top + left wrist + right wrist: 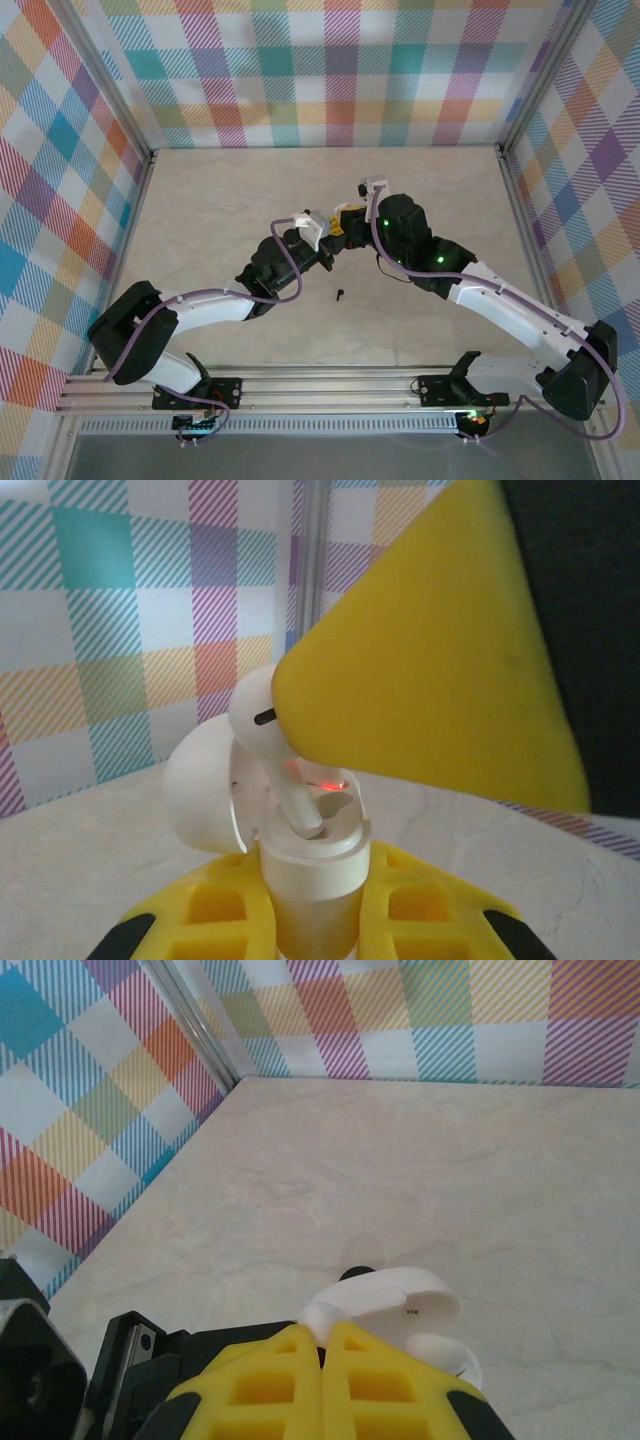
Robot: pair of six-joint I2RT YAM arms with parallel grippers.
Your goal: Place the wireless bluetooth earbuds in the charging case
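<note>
My left gripper [310,905] is shut on the white charging case [310,865], which stands upright between its yellow fingers [215,905] with the lid [200,785] swung open to the left. A white earbud [255,715] leans over the case with its stem tip in a slot. My right gripper [322,1335] is shut and touches this earbud's head [318,1314], just in front of the open lid [400,1295]. The two grippers, left [325,243] and right [345,225], meet over the middle of the table. A black earbud [340,295] lies loose on the table.
A red light [330,780] glows inside the case. Plaid walls [330,70] close the table at the back and both sides, with metal posts [150,155] at the rear corners. The beige tabletop [230,190] lies bare behind the arms.
</note>
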